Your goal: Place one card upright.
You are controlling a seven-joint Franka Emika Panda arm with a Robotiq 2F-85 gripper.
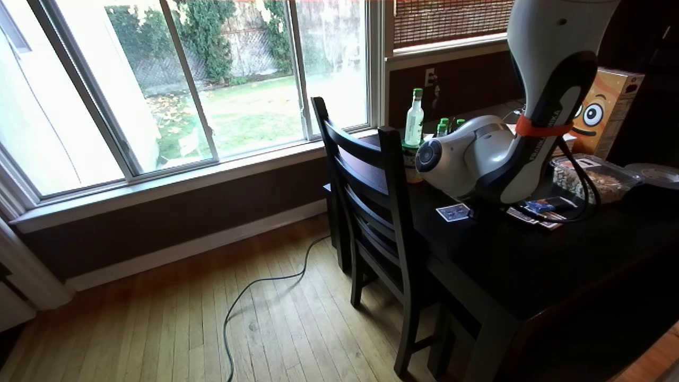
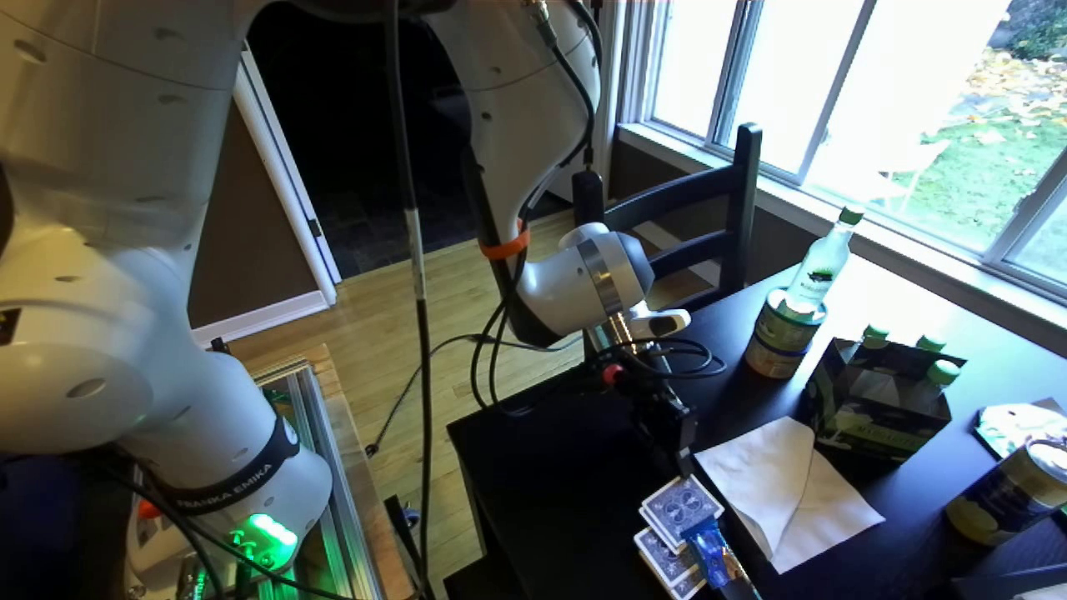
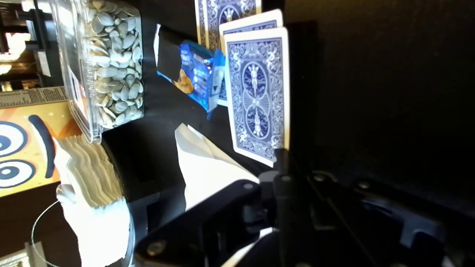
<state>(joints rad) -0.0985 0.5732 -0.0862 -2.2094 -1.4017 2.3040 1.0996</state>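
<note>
Card [image 3: 256, 96] is maybe half sorted, going by what can be seen. The grabbing part looks done: in the wrist view the gripper [image 3: 280, 163] is pressed together and the card appears to be pinched at its 5 o'clock corner. It's seen bigger than the other cards [image 3: 229, 16] at 11 o'clock, and the nearest of those is overlapped by it, so it's most likely lifted off the table [image 2: 575, 500], though how high can't be told. In an exterior view it's found right at 6 o'clock from the gripper.

Upright isn't there yet though: the patterned back is shown at a slant, and no card is seen standing on its own. So the whole placing half is left: the card has to be turned on edge, brought down, steadied, then let go. That last bit is probably the fiddly one, since a lone thin card is easily toppled. The blue packet [image 3: 198, 72] at 10 o'clock from the card and the folded paper [image 3: 207, 167] at 7 could be clipped if it's lowered on that side.
</note>
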